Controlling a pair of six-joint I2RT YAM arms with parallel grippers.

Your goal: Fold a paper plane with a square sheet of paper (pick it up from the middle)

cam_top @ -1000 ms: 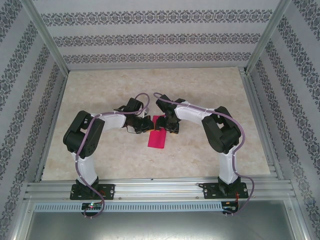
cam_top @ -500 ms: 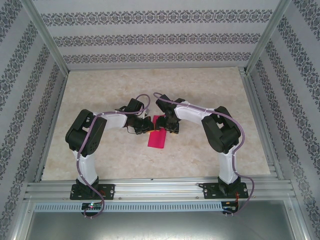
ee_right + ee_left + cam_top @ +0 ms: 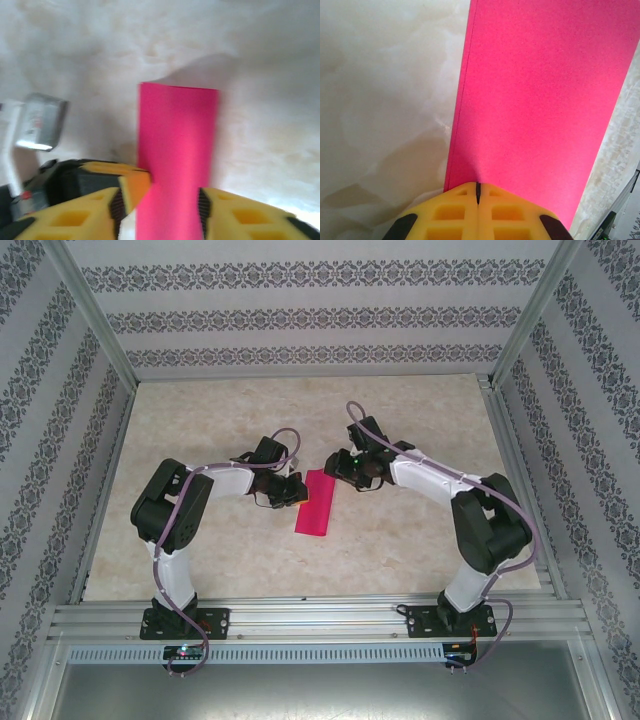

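Item: square sheet of paper [image 3: 314, 504], folded narrow; left gripper [image 3: 477, 190] closed at its edge; right gripper [image 3: 160, 197] parted, astride; risk: an uneven pinch skids the sheet, crease springs open

My left arm [image 3: 175, 575] and right arm [image 3: 460, 585] are twins: white shells on the long links, bulky black housings at the joints, each sitting on a black base plate [image 3: 185, 621]. A pale purple cable [image 3: 285, 435] trails along each one. On my left gripper [image 3: 477, 192] and right gripper [image 3: 167, 195], the fingers [image 3: 450, 217] are moulded yellow blocks with square recessed pockets and black outer corners.
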